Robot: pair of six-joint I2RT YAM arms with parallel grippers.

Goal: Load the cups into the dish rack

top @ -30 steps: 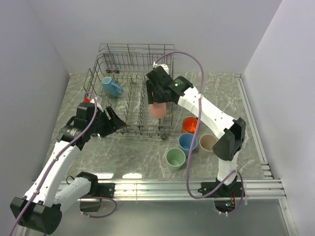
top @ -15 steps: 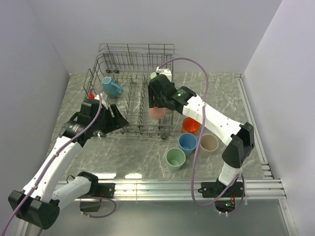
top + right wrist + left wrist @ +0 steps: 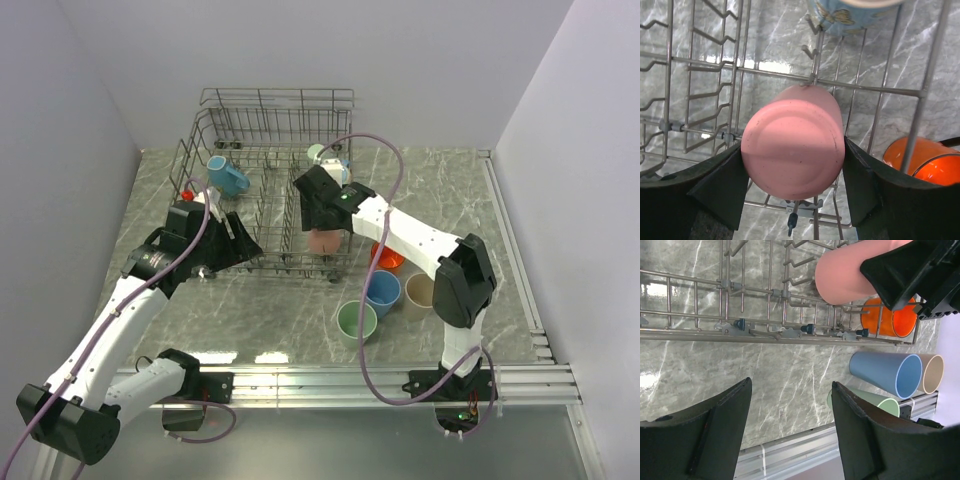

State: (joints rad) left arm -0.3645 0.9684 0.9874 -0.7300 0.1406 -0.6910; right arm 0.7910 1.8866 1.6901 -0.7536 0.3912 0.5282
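Cups sit partly in the dish rack (image 3: 278, 108) and partly loose on the marbled grey-green table (image 3: 450, 190), and one pink cup (image 3: 845, 270) is in a grip. On the left, the left arm reaches up from its base at 7 o'clock and bends at the elbow. The left gripper (image 3: 791, 385) hangs just outside the rack's near-left corner, its two dark fingers spread wide around nothing but bare table. The rack fills the 11 to 12 o'clock part of the table. It is a grey wire basket with upright tines and tall sides. A blue handled mug (image 3: 226, 176) lies tilted in its far-left part at about 10 o'clock of the basket. A pale cup with a blue pattern (image 3: 855, 17) stands in the far-right corner. The right arm arches from its base at 5 o'clock up and over to the rack's near-right corner. There the right gripper (image 3: 793, 147) pinches the pink cup by its sides, with the flat base turned to the wrist and the mouth pointing down among the tines. I cannot tell whether it touches the wires. Outside the rack, at its 4 to 5 o'clock, stands a glossy orange cup (image 3: 388, 255) just beside the wire wall. Near it, mouths up, are a green cup (image 3: 356, 322), a blue cup (image 3: 382, 290) and a beige cup (image 3: 422, 292), all smooth, matt and slightly tapered.
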